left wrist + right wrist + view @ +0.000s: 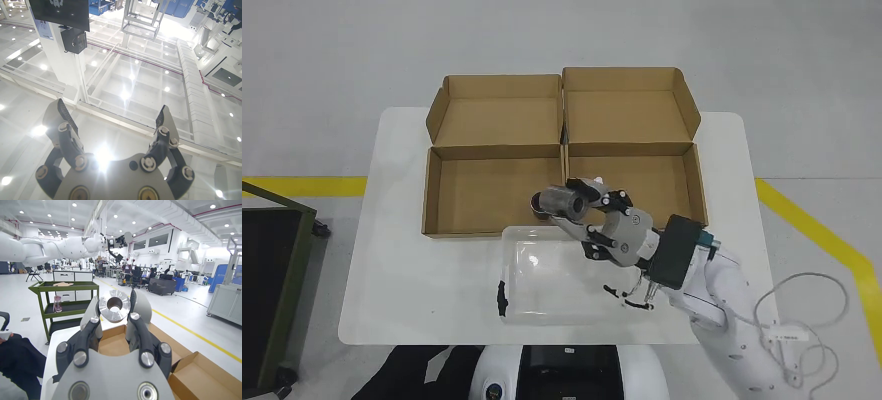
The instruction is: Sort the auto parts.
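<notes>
A white table [402, 260] stands on a pale workshop floor with yellow lines. It carries two open brown cardboard boxes side by side and, nearer the robot, a clear plastic bin [542, 305]. The silvery metal ring with a round bore [115, 316] is held off the surface, gripped by its sides between the closed fingers of the right gripper [580, 207]. In the top view it hangs over the near right corner of the left-hand cardboard box [477, 195], just beside the wall shared with the right-hand cardboard box [642, 180]. Its bore runs roughly level, in line with the gripper's reach and pointing toward the robot's left. If this box is the target, the release likely calls for a long move down and a little further left. The left gripper [112, 106] is raised toward the ceiling, fingers spread wide and empty, so the right arm is the nearer one.
</notes>
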Available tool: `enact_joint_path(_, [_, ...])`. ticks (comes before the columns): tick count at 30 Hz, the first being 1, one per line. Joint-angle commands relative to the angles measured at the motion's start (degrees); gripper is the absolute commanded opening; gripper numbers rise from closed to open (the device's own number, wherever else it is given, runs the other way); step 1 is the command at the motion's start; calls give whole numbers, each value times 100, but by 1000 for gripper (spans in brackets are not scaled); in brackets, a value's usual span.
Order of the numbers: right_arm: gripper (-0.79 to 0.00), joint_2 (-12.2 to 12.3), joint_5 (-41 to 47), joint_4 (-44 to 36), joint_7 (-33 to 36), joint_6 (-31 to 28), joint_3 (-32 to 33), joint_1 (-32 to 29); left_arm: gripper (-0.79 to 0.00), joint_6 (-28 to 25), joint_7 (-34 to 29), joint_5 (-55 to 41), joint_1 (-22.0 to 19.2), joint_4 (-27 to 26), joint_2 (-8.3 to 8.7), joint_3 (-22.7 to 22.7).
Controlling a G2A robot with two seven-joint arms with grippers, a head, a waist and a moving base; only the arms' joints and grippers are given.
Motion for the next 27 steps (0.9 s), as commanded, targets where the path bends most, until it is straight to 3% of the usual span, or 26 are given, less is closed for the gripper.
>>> enact_joint_path(1, [-785, 1, 61, -45, -73, 29, 50, -29, 0, 0, 0, 0, 0, 0, 0, 0])
enact_joint_path(16, [-785, -10, -163, -168, -377, 216, 86, -167, 0, 0, 0, 0, 0, 0, 0, 0])
enact_joint_path(22, [-785, -29, -402, 26, -7, 324, -106, -80, 0, 0, 0, 0, 0, 0, 0, 0])
enact_joint_path(27, [-785, -61, -656, 382, 740, 415, -381, 169, 0, 0, 0, 0, 0, 0, 0, 0])
